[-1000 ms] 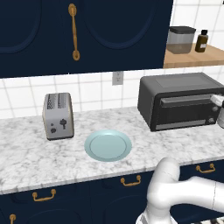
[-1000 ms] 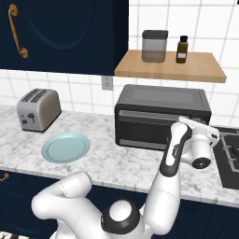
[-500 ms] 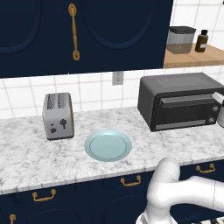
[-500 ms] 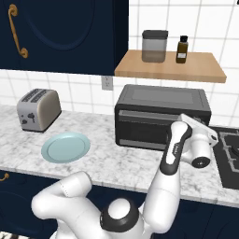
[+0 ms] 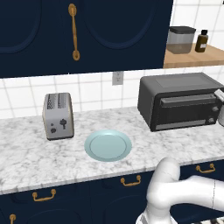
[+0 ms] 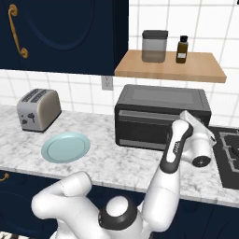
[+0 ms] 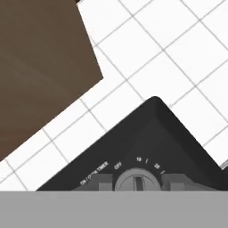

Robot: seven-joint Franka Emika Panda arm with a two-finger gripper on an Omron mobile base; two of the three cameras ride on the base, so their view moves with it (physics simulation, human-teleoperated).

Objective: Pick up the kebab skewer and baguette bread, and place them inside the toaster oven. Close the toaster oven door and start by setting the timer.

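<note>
The toaster oven (image 5: 179, 100) (image 6: 158, 114) stands on the counter at the right. The toaster oven door (image 5: 186, 111) (image 6: 142, 128) is closed, its window dark. My gripper (image 6: 190, 122) is pressed against the oven's right front, where the knobs are. In the hand view the timer knob (image 7: 137, 177) sits between my two fingertips (image 7: 105, 182), below the dial markings, with the gripper (image 7: 138, 186) shut on it. The kebab skewer and the baguette bread are out of view.
A pale blue plate (image 5: 108, 145) (image 6: 65, 146) lies bare on the marble counter, with a silver toaster (image 5: 57, 116) (image 6: 38, 109) to its left. A wooden shelf (image 6: 170, 65) with a jar and a bottle hangs above the oven. A stove top (image 6: 228, 149) lies to the right.
My hand has shifted very slightly at the oven's knobs. Everything else stays as it was.
</note>
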